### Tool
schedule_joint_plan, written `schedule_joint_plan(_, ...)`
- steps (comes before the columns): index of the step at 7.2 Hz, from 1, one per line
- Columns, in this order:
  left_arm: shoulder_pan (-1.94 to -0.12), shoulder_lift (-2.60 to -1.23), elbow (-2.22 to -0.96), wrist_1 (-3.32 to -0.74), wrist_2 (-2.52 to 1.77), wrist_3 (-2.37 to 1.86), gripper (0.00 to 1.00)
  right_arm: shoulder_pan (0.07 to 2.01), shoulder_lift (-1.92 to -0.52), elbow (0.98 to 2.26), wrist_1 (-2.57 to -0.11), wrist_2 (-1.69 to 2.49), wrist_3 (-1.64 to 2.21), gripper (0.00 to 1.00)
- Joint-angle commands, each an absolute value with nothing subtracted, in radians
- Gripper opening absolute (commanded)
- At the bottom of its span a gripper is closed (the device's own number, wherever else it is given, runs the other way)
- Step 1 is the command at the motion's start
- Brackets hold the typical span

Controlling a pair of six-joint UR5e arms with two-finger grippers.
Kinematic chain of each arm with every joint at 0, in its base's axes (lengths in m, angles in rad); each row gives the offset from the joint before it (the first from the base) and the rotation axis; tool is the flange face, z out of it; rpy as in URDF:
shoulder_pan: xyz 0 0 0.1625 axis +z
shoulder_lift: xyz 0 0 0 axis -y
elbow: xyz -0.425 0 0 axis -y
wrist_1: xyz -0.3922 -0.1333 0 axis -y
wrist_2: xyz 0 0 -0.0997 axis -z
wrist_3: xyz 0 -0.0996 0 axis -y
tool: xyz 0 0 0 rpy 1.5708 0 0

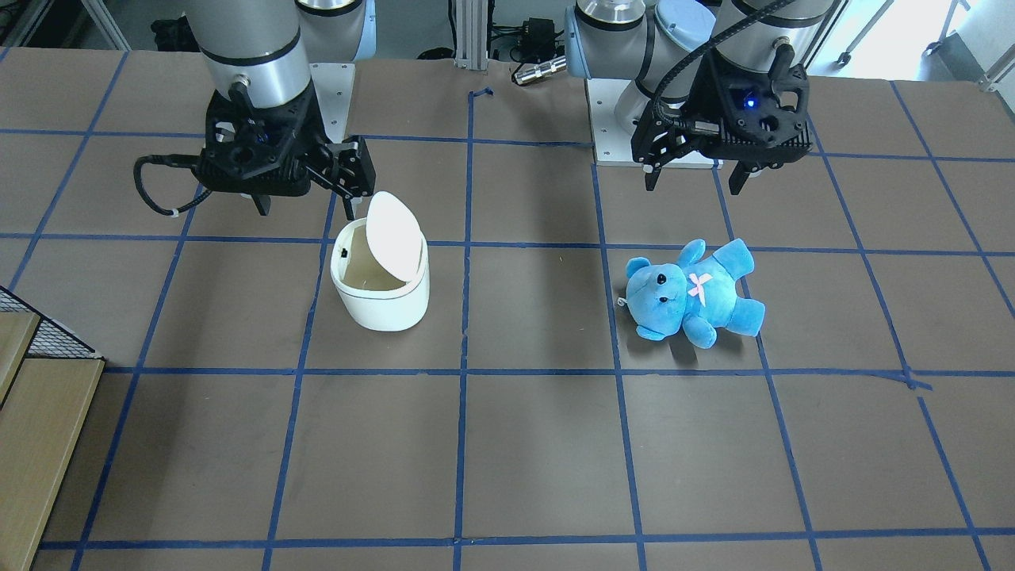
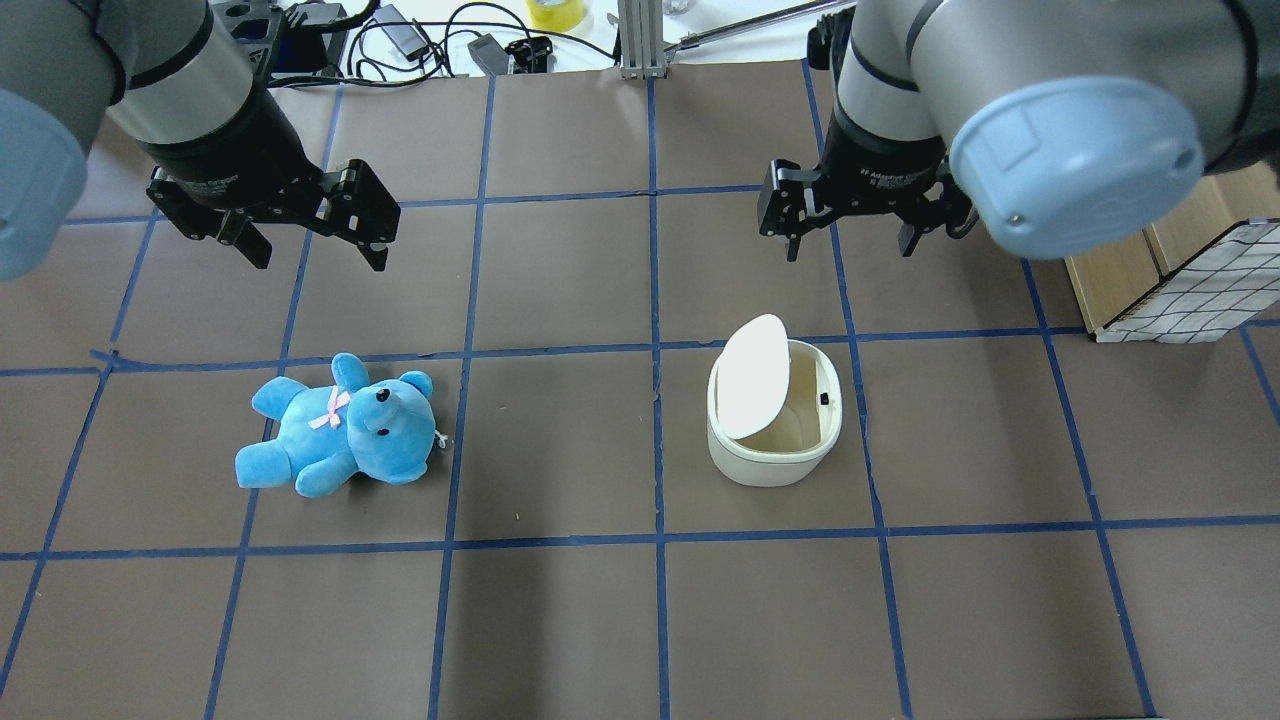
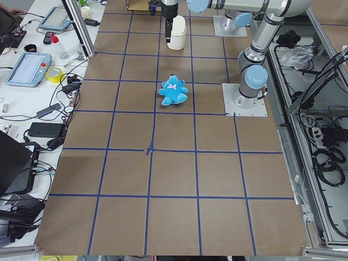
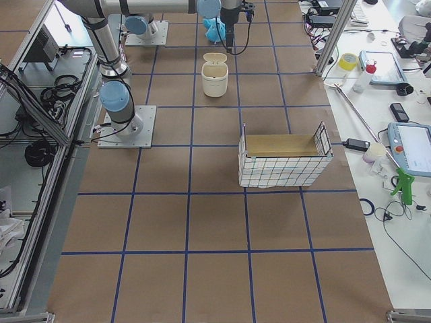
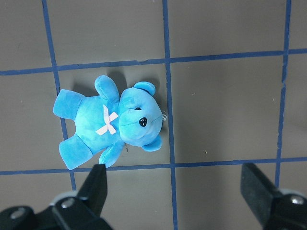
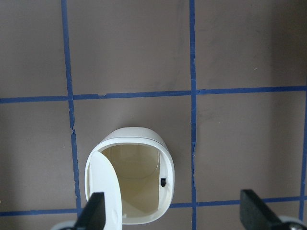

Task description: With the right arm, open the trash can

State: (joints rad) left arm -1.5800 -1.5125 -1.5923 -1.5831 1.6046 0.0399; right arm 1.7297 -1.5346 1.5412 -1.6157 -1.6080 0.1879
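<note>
The white trash can [image 1: 381,297] stands on the table with its flip lid [image 1: 392,236] tilted up and its inside showing. It also shows in the overhead view [image 2: 775,445] and the right wrist view [image 6: 129,143]. My right gripper [image 1: 305,210] is open and empty, raised above the table just behind the can on the robot's side; it also shows in the overhead view [image 2: 848,250] and the right wrist view [image 6: 173,215]. My left gripper [image 1: 691,189] is open and empty, raised above the table behind the blue plush bear [image 1: 694,293].
The bear lies on its back in the left half of the overhead view [image 2: 340,425]. A wire basket with a wooden box [image 4: 283,161] stands at the table's right end. Blue tape lines grid the brown table.
</note>
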Motion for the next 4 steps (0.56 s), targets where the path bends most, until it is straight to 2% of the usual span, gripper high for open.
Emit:
schedule_joint_plan(1, -1.580, -1.513, -1.592, -1.583, 1.605, 0.040, 1.00, 1.706, -1.534, 1.410, -1.552, -1.617, 0.181, 1.00)
schedule_joint_plan(4, -1.580, -1.513, -1.592, -1.583, 1.605, 0.040, 1.00, 1.645, -1.525, 1.404, -1.546, -1.605, 0.153, 1.00)
